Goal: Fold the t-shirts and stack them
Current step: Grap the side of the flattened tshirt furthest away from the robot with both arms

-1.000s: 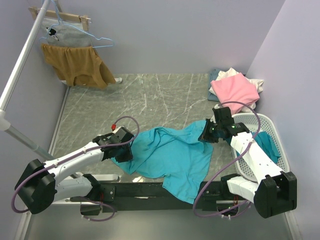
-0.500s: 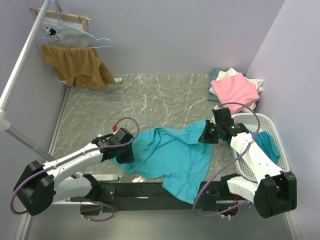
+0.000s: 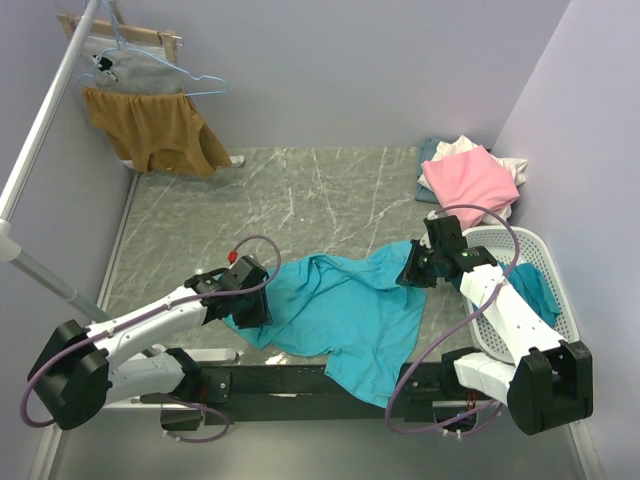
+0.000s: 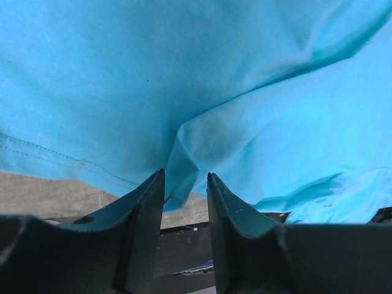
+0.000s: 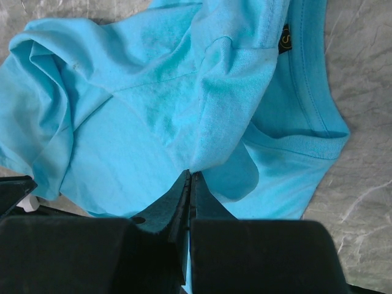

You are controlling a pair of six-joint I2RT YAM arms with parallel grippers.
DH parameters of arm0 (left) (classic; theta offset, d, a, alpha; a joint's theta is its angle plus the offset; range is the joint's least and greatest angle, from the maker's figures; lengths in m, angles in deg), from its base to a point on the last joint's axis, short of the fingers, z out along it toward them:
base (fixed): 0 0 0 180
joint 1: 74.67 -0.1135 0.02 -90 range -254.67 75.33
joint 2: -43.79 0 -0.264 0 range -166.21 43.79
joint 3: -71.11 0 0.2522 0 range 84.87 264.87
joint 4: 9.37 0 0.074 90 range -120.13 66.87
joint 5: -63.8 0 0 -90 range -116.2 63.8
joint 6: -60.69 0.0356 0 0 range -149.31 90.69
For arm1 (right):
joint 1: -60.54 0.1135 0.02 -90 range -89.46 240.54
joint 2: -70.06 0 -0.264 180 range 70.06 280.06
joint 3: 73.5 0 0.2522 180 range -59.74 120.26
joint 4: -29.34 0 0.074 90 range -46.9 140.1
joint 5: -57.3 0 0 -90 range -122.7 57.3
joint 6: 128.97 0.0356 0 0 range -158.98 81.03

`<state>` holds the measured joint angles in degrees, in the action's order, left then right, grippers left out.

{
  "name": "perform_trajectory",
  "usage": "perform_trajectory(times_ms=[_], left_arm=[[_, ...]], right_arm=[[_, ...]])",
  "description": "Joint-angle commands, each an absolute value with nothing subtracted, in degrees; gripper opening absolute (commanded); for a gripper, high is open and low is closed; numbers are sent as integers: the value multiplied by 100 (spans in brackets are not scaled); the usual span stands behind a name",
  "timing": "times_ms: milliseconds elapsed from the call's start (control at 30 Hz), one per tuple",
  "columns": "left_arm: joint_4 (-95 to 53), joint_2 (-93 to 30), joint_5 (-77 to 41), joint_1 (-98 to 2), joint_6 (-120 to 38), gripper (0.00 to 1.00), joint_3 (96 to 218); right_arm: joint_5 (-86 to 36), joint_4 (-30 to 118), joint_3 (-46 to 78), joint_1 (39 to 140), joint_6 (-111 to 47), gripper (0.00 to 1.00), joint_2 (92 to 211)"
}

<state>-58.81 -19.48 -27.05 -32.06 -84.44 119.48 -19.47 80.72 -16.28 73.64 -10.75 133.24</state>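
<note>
Gripper on my right arm [image 5: 190,174] has its two fingers pressed together with no gap, clamped on a raised ridge of the turquoise t-shirt [image 5: 153,110] just beside its ribbed neckline [image 5: 312,104], where a small dark label [image 5: 285,38] shows inside the collar. From above, that right gripper [image 3: 412,272] sits at the shirt's far right corner, low over the marbled worktop [image 3: 300,200]. My left gripper [image 4: 185,177] has its fingers a narrow gap apart; a puckered fold of the same shirt [image 4: 245,92] drops into that gap and touches one finger, while a sliver of worktop shows beside the other, so it is not squeezed there. In the top view the left gripper [image 3: 255,310] is at the shirt's left edge. The shirt [image 3: 345,310] lies rumpled and spread between my two arms, and its near part hangs over the worktop's front edge, but its end there is in full view. At the far right corner a pink t-shirt [image 3: 470,180] tops a pile; the white [image 3: 455,147] and pale blue [image 3: 432,150] cloth beneath shows only at the edges. A white basket [image 3: 545,265] to my right holds more teal cloth [image 3: 535,290], mostly hidden behind my right arm.
</note>
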Motion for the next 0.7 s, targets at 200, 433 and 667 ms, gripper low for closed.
perform_trajectory(times_ms=[200, 433, 667], left_arm=[[-5697, -2564, -2603, -2958, -8389, 21, 11976], [-6118, -2355, -3707, -2879, -8450, 1, 12573], [-6908, -1915, -4972, -2879, -8371, 1, 13864]], right_arm=[[-1925, 7904, -1676, 7381, -1217, 1, 13370], [-2039, 7948, -1510, 7372, -1226, 0, 13247], [-2390, 8001, -1167, 7372, -1226, 0, 12808]])
